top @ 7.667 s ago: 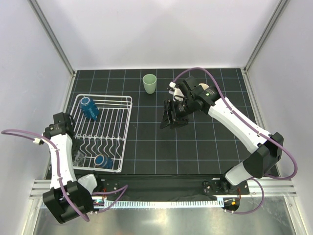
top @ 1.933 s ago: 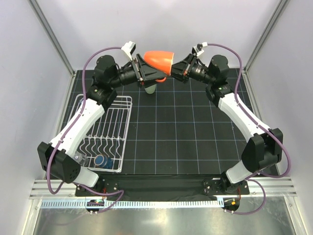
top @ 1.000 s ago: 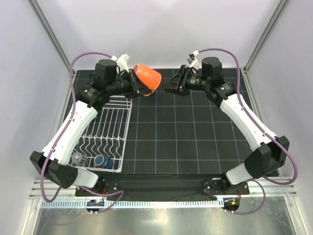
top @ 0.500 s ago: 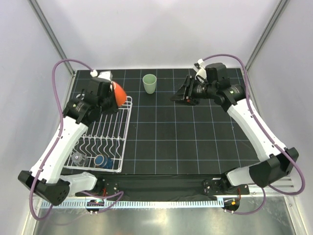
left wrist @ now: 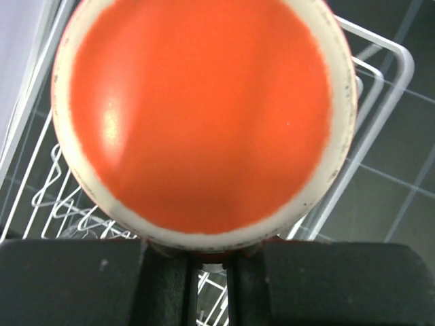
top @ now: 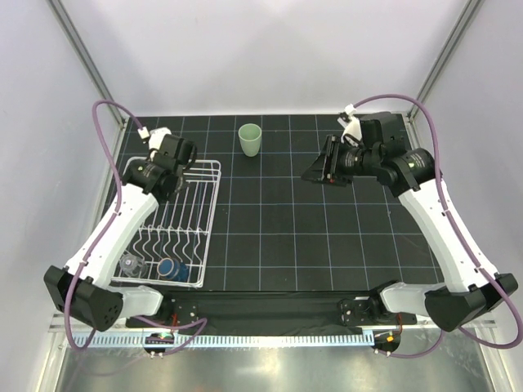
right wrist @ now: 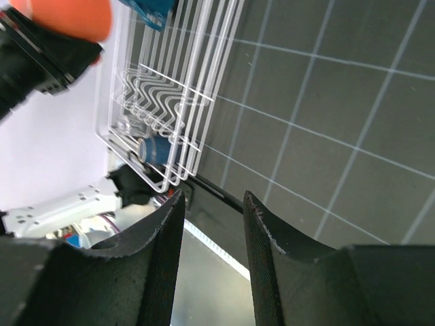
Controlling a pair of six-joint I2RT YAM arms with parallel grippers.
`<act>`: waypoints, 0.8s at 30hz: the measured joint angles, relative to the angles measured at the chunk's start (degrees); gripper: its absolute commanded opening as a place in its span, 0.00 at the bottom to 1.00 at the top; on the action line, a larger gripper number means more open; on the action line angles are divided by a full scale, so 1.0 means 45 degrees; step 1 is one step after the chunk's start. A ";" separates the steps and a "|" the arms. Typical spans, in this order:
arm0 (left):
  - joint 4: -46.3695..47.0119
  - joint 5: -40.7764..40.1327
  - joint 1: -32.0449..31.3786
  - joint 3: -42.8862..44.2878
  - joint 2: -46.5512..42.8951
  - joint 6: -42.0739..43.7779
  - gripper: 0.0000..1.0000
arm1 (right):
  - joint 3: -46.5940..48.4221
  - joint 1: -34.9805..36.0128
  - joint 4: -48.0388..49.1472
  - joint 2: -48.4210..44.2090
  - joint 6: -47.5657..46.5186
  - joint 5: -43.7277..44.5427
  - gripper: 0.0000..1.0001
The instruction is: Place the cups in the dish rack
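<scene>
My left gripper [top: 180, 173] is shut on the orange mug [left wrist: 204, 112], whose base fills the left wrist view, over the far end of the white dish rack [top: 214, 204]. The top view hides the mug under the wrist. The small dark blue mug [top: 172, 268] and the clear glass [top: 131, 264] lie at the rack's near end. The larger blue mug [right wrist: 153, 10] shows only in the right wrist view, beside the orange mug [right wrist: 68, 13]. The pale green tumbler [top: 249, 139] stands upright on the mat at the far middle. My right gripper [top: 321, 170] is open and empty, in the air right of the tumbler.
The black gridded mat [top: 310, 237] covers the table between grey side walls. The rack's wires [left wrist: 380, 102] lie right under the orange mug. A metal rail [top: 270, 339] runs along the near edge.
My left arm carried the orange mug from high over the far middle leftward and down to above the rack's far end. My right gripper, open, drew back to the right.
</scene>
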 measured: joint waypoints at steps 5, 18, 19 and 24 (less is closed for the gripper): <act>-0.0544 -0.0253 0.1253 -0.0393 0.0364 -0.1617 0.00 | 0.0209 -0.0131 -0.1093 -0.0151 -0.0772 0.0267 0.42; -0.2229 -0.0942 0.1894 -0.1093 0.1783 -0.6596 0.00 | 0.1171 -0.0257 -0.2443 -0.0058 -0.2259 0.0345 0.42; -0.2317 -0.0967 0.1894 -0.1093 0.1933 -0.6907 0.00 | 0.1219 -0.0257 -0.2516 -0.0044 -0.2351 0.0355 0.42; -0.2293 -0.0991 0.1953 -0.1141 0.2293 -0.8048 0.00 | 0.1447 -0.0282 -0.2861 0.0092 -0.2701 0.0452 0.42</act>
